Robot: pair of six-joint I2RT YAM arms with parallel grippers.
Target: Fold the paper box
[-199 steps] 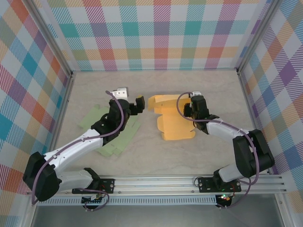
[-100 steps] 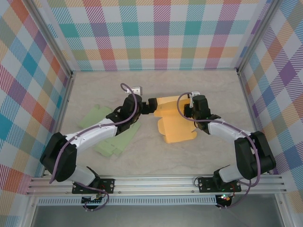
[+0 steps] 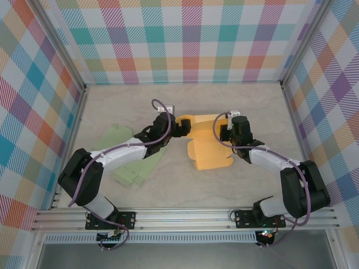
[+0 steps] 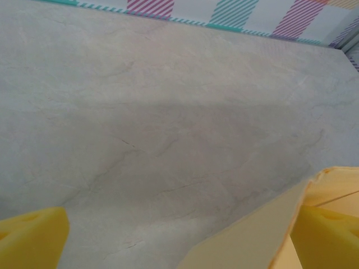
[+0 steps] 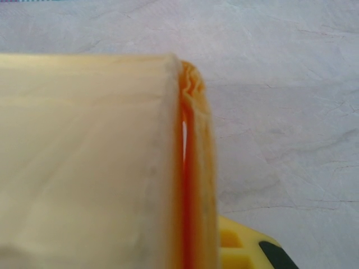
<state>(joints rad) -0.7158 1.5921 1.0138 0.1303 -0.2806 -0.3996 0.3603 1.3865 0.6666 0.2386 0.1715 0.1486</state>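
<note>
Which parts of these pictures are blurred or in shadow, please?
Right wrist: the paper box is close and blurred, light glowing through its folded edge; the table behind is sharper. Left wrist: a soft broad shadow crosses the table, and the yellow fingertips are out of focus. Top external: sharp, evenly lit.

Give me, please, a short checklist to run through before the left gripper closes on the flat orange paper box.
1. Left gripper open: ok, its jaws stand wide.
2. Flap of the flat orange paper box inside the gripper's gap: ok, its edge lies between the fingers, nearer one of them.
3. Right gripper shut on the box: ok, it pinches a folded edge.
4. Green flat paper sheet apart from the box: ok, it lies under the left arm.
5. Flap deep enough in the gap for a firm pinch: cannot tell.
</note>
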